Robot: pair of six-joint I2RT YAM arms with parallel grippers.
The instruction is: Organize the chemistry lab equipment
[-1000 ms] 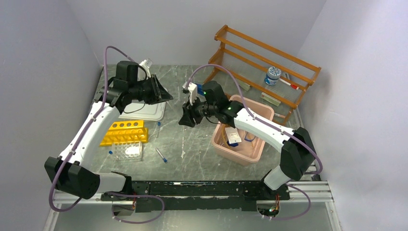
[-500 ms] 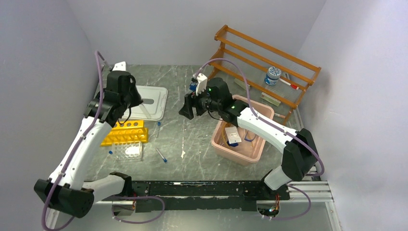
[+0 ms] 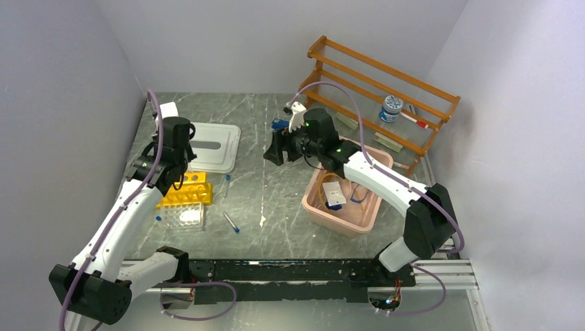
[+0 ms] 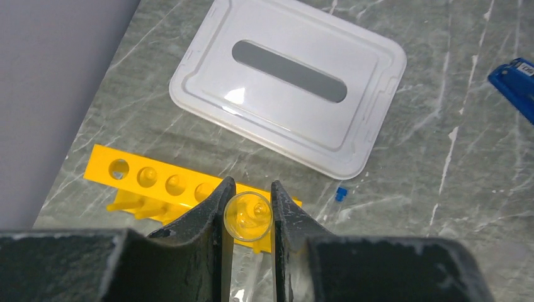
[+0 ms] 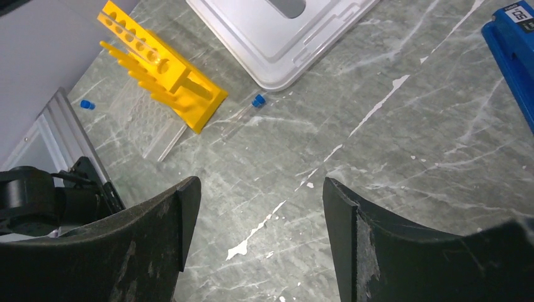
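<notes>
Holding a small clear tube, I have the left gripper clamped on it just above the yellow rack. I judge this the racking step: next I line it over an empty hole and lower. The right gripper hangs with jaws apart, well right of the rack.

Plastic, stone look, wood

The worktop is smooth grey marbled stone-look with a dull sheen; the lid glossy milky plastic; the rack yellow plastic; the tube clear and shiny; the fingers rough matt black; the shelf varnished wood.
</notes>
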